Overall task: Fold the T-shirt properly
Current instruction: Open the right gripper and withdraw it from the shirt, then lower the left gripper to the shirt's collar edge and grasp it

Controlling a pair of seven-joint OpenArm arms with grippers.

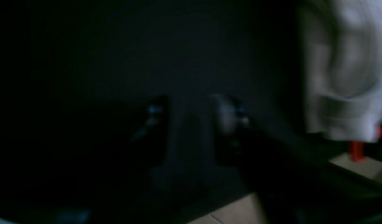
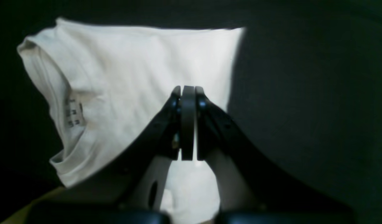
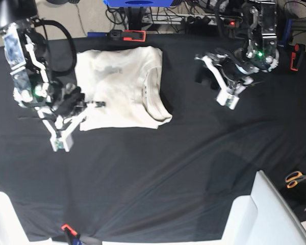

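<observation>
The cream T-shirt (image 3: 120, 87) lies folded into a rough rectangle on the black cloth at the upper left of the base view, its collar toward the right edge of the fold. In the right wrist view the T-shirt (image 2: 131, 71) shows its neckline and a small dark printed mark. My right gripper (image 2: 187, 91) is shut, its tips over the shirt's near part; the right gripper (image 3: 94, 104) sits at the shirt's lower left edge. My left gripper (image 1: 192, 118) is blurred and dark, with its fingers apart and nothing between them. The left gripper (image 3: 201, 71) hovers right of the shirt.
The black table cover (image 3: 158, 168) spans the view. Orange-handled scissors (image 3: 296, 178) lie at the right edge. A white panel (image 3: 260, 214) rises at the bottom right. Red clamps (image 3: 132, 34) hold the cover's far edge, with cables and a blue box (image 3: 137, 2) behind.
</observation>
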